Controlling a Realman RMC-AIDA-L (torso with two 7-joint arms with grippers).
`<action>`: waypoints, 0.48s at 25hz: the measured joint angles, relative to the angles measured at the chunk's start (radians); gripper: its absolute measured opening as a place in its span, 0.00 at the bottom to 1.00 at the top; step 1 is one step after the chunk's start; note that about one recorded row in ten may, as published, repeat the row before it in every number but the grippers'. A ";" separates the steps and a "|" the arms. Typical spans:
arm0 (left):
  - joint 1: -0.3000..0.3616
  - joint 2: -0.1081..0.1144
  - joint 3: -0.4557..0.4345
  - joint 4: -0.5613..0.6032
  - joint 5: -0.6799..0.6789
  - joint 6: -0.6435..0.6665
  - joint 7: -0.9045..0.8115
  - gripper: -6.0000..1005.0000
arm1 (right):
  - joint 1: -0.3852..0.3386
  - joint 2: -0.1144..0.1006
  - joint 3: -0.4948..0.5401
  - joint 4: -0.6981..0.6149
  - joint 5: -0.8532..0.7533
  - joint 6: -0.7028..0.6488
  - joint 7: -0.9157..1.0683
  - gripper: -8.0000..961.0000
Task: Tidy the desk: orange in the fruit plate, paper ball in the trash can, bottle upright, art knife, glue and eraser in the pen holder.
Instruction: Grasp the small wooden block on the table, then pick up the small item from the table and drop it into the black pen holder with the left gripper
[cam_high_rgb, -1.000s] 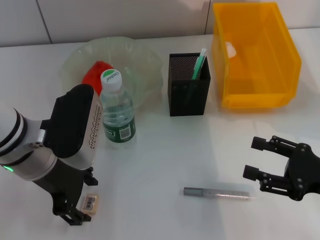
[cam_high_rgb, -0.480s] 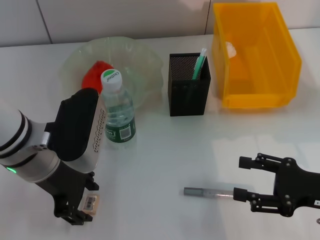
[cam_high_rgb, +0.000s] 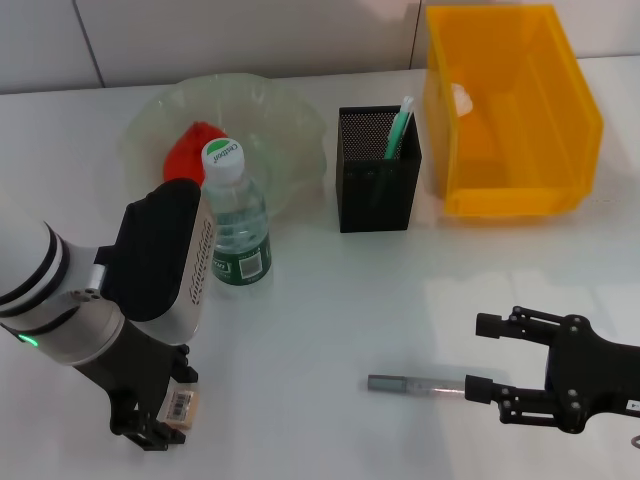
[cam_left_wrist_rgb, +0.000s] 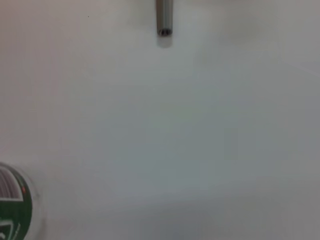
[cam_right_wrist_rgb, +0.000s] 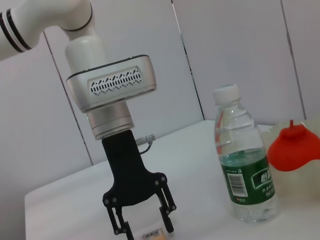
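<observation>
1. At the counter's (cam_high_rgb: 330, 300) near left corner the left tool (cam_high_rgb: 160, 420) stood pointing down, its fingers (cam_right_wrist_rgb: 167, 222) spread narrowly either side of the eraser (cam_high_rgb: 181, 405), which lay flat on the counter between them; whether the pads touched it could not be told.
2. Toward the near right corner the right tool (cam_high_rgb: 485, 357) lay low over the counter, its fingers wide apart and holding nothing, one fingertip (cam_high_rgb: 478, 389) just beside the right end of the art knife (cam_high_rgb: 415, 384).
3. The art knife, a slim grey stick, lay flat near the middle of the near edge, running left to right.
4. Farther back on the left, the water bottle (cam_high_rgb: 235, 220) stood upright with its white cap on and a green label around its lower body, just in front of the fruit plate (cam_high_rgb: 290, 120).
5. The fruit plate, a clear wavy bowl, sat toward the far left corner and held a red-orange fruit (cam_high_rgb: 190, 150) on its left side.
6. The black mesh pen holder (cam_high_rgb: 376, 185) stood near the middle of the far edge, with a green stick (cam_high_rgb: 398, 127) leaning inside it.
7. The orange trash bin (cam_high_rgb: 515, 115) sat at the far right corner, just beside the pen holder, with a white paper ball (cam_high_rgb: 460, 97) inside against its left wall.
</observation>
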 joint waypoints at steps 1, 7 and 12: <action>0.000 0.000 0.000 0.000 0.000 0.000 0.001 0.56 | 0.000 0.000 0.000 0.000 0.000 0.000 0.000 0.81; -0.002 0.000 0.019 -0.005 0.023 -0.016 0.002 0.53 | -0.001 0.000 0.000 0.004 0.000 0.006 0.000 0.81; -0.002 0.000 0.024 -0.005 0.024 -0.017 0.004 0.49 | -0.003 0.000 0.000 0.004 0.000 0.006 0.001 0.81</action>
